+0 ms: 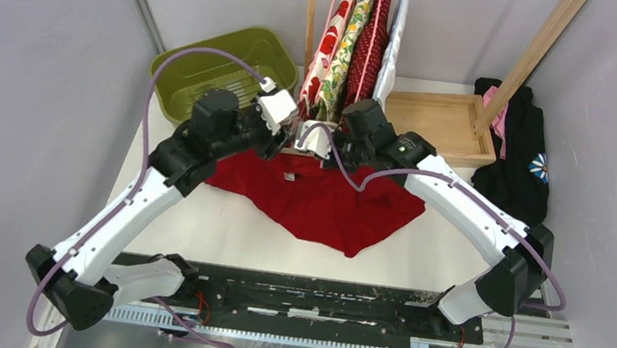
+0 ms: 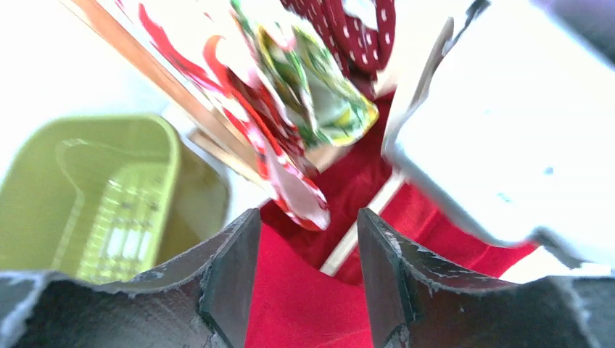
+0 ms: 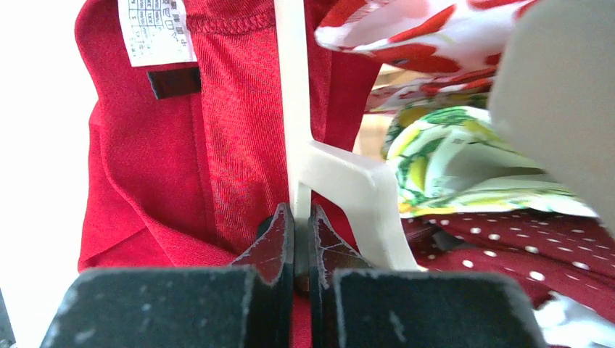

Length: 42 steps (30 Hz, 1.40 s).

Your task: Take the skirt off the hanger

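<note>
Top view: we see the red skirt [image 1: 319, 202] spread on the surface [image 1: 192, 222], waistband at the far side, so it's mostly down but, we judge, not yet free

Left wrist: left end effector [image 2: 308, 225] w/ jaws apart over the red cloth, holding nothing

Right wrist: right end effector [image 3: 296, 217] clamped on the bar of the white hanger [image 3: 294, 109], which lies against the skirt; pulling the hanger clear is what's left, imo

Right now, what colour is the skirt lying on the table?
Plain red skirt, best seen in the top external view.
</note>
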### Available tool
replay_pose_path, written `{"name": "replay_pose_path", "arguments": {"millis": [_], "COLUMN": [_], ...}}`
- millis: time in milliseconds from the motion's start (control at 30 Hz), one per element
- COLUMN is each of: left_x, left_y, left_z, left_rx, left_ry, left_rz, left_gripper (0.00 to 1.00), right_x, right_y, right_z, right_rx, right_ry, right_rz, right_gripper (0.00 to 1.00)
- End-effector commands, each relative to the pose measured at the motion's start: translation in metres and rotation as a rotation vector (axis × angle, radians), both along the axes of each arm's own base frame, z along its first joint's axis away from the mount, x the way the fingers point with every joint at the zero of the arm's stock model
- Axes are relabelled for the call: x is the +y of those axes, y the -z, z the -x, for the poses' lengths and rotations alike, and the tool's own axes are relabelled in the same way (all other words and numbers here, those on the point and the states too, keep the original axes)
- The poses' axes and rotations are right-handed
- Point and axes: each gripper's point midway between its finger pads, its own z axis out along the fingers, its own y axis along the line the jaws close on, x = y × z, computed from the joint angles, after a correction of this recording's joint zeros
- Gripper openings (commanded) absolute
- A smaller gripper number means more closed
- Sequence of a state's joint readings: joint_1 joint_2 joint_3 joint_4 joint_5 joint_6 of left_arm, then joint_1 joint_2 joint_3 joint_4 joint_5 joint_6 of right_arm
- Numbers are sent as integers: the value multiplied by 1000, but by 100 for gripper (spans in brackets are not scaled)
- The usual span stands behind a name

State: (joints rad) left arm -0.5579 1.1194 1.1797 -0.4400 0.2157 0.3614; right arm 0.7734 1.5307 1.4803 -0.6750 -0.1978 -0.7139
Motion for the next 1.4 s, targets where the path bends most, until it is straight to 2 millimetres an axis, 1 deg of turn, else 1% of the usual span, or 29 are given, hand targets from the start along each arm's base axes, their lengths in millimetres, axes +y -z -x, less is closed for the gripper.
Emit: {"name": "replay_pose_path", "arguments": {"millis": [0, 100, 300, 367, 433, 633, 767, 867, 967, 1133, 1200, 1233, 1333, 1367], "left_x": [15, 21, 12, 8, 4, 3, -5, -8, -9, -15, -16, -18, -16, -13], "left_y": [-83, -69, -36, -26, -18, 1, 11, 23, 35, 46, 51, 54, 62, 64], "left_z": [-9, -14, -11, -9, -6, -6, -1, 1, 1, -1, -1, -1, -3, -5], "left_rx": [-270, -251, -79, -17, 44, 181, 267, 322, 361, 402, 417, 424, 436, 434], "left_ry": [-88, -126, -147, -158, -165, -229, -216, -216, -219, -202, -194, -190, -200, -214], "left_rz": [88, 55, 106, 137, 162, 172, 190, 175, 143, 113, 99, 92, 66, 54], "left_gripper": [61, 61, 59, 53, 50, 48, 46, 46, 46, 45, 38, 31, 6, 4], "right_x": [-5, -8, -12, -14, -16, -19, -20, -20, -19, -21, -22, -22, -23, -23], "right_y": [3, -1, -12, -14, -16, -18, -20, -21, -20, -19, -20, -21, -21, -22], "right_z": [1, 2, 1, 0, 1, 0, -2, -2, -3, -1, -1, -1, 0, 0], "right_rx": [41, 31, 12, 2, -2, -15, -32, -35, -35, -34, -38, -39, -41, -43], "right_ry": [52, 55, 75, 85, 91, 106, 112, 110, 110, 112, 113, 112, 114, 115], "right_rz": [-6, -7, -7, -3, -2, -5, -3, -3, -5, -1, -3, -3, -3, -3], "right_gripper": [1, 1, 1, 1, 1, 1, 1, 1, 1, 1, 1, 1, 1, 1]}}
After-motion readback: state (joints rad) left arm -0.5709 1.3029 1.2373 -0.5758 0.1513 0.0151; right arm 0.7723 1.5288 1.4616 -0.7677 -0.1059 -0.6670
